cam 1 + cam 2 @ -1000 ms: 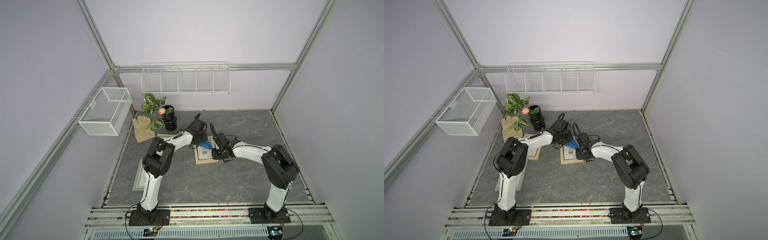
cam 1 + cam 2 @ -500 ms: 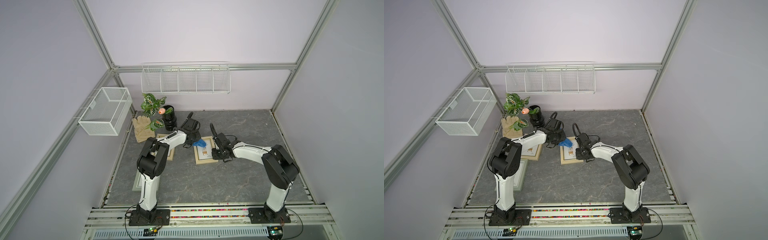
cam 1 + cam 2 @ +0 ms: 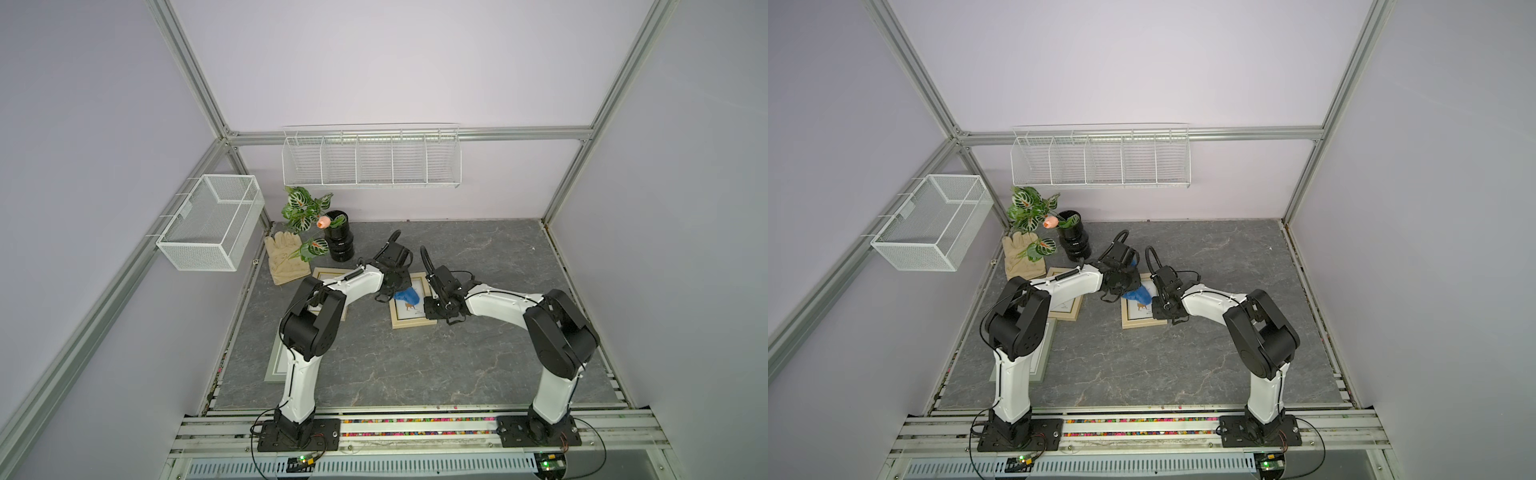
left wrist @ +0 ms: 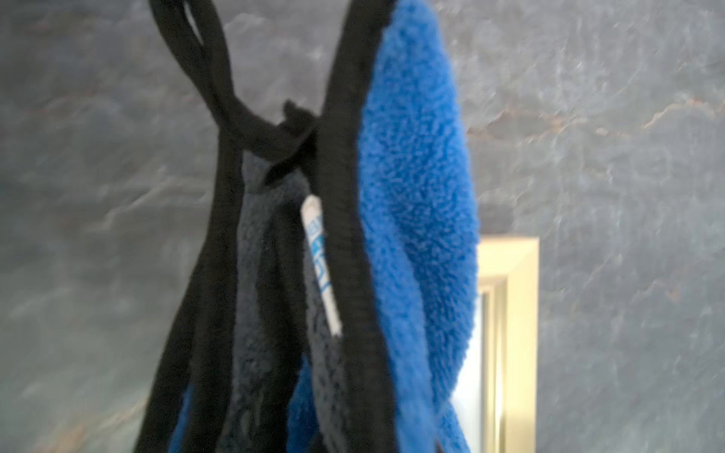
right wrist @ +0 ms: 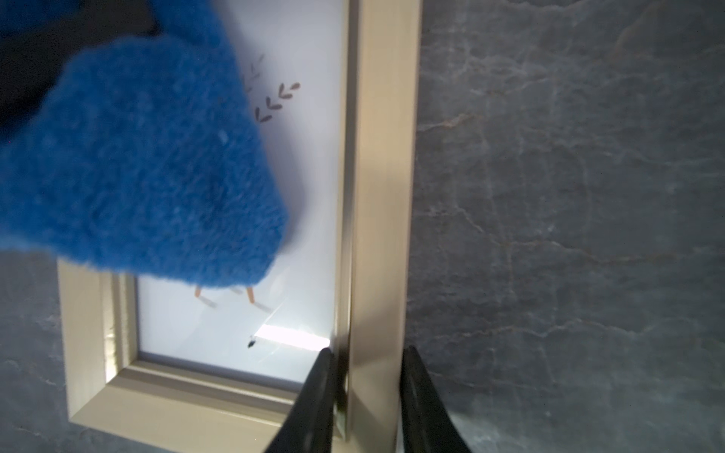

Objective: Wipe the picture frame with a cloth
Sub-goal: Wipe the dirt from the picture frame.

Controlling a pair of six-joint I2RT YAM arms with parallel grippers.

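Observation:
The picture frame [image 3: 409,320] is beige and lies flat on the grey table in both top views, also [image 3: 1140,318]. A blue cloth [image 3: 406,296] rests on the frame's far part. My left gripper [image 3: 397,291] is shut on the cloth from above. In the left wrist view the cloth [image 4: 412,196] hangs down with its black edging, hiding the jaws, beside a corner of the frame [image 4: 514,313]. My right gripper [image 5: 367,396] is shut on the frame's side rail [image 5: 384,196] near a corner, with the cloth [image 5: 137,164] over the glass beyond it.
A second beige frame [image 3: 328,274] lies under my left arm, and a grey-edged frame [image 3: 276,365] lies near the left table edge. A beige glove [image 3: 286,257] and a black vase with a plant [image 3: 340,241] stand back left. A wire basket [image 3: 212,228] and wire shelf [image 3: 370,158] hang on the walls.
My left gripper swung left and back with the cloth, then came right again over the frame. The right arm and the frame have not moved.

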